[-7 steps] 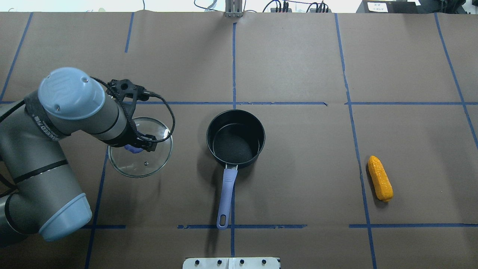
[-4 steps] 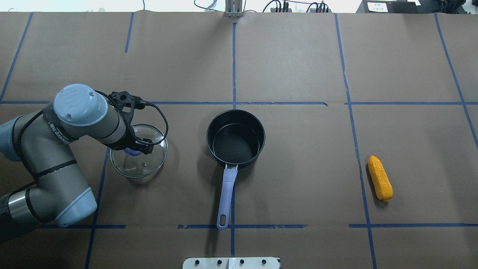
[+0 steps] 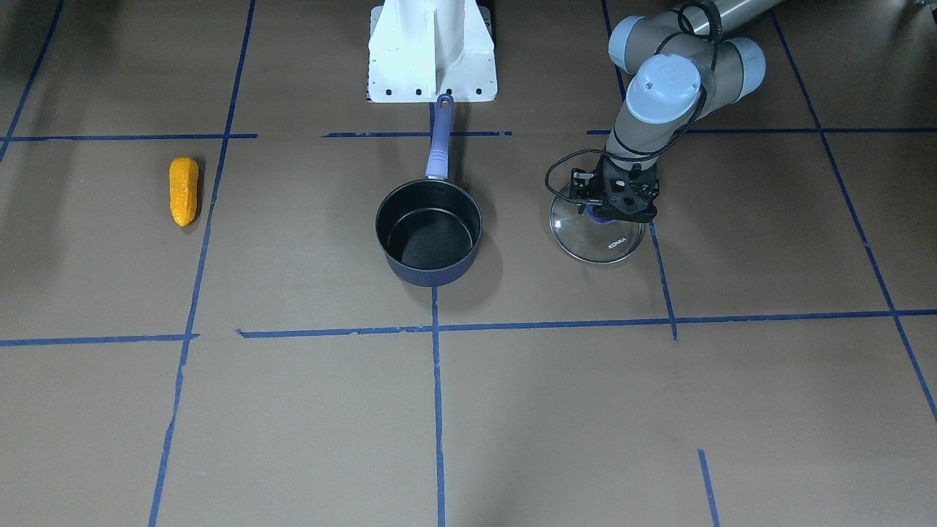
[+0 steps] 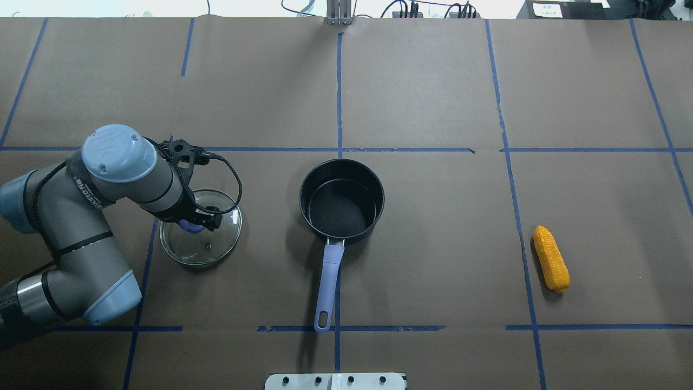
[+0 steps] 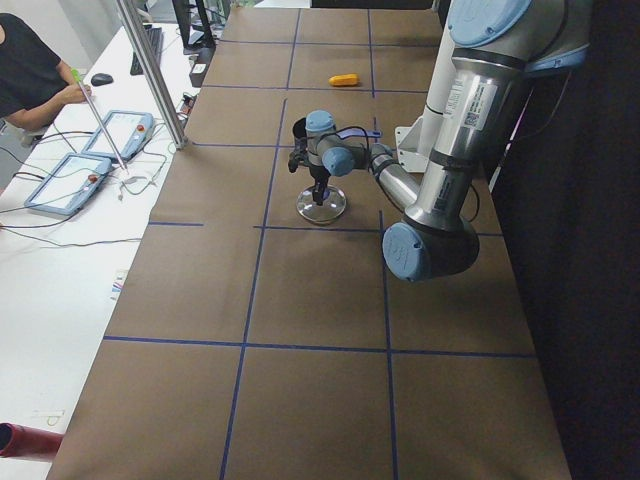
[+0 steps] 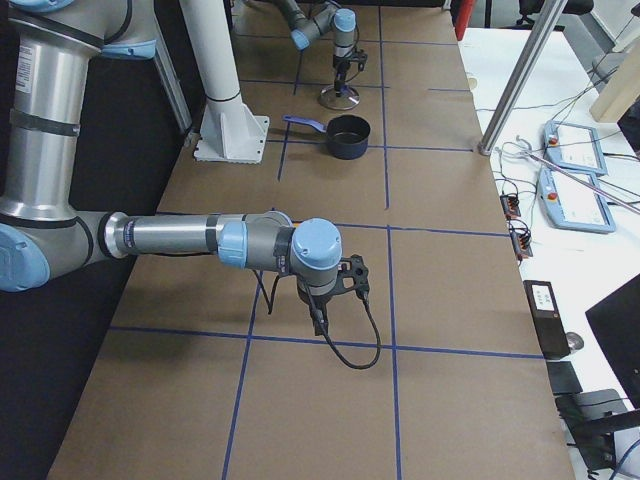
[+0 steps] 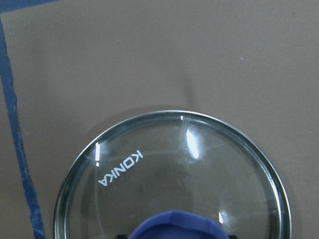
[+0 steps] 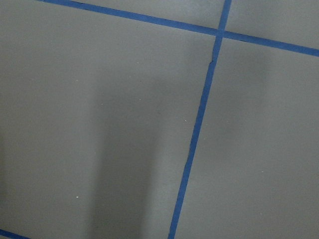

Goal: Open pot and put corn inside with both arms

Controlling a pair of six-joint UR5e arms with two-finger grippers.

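Observation:
The dark-blue pot (image 4: 341, 200) stands open mid-table, its purple handle (image 4: 328, 281) pointing toward the robot base; it also shows in the front view (image 3: 428, 234). My left gripper (image 4: 191, 224) is letting go of the blue knob (image 7: 174, 228) of the glass lid (image 4: 208, 246), which lies flat on the table, left of the pot. The lid shows in the front view (image 3: 600, 245) under the gripper (image 3: 602, 214). The corn (image 4: 551, 259) lies on the table far right. My right gripper (image 6: 320, 322) hangs over bare table, far from the corn; I cannot tell whether it is open.
The white base stand (image 3: 432, 51) sits at the table's near edge behind the pot handle. Blue tape lines (image 4: 339, 97) cross the brown table cover. An operator and tablets (image 5: 60, 170) are at a side table.
My left arm has lowered the lid toward the table and drawn it slightly toward my base. The pot and the corn have not moved.

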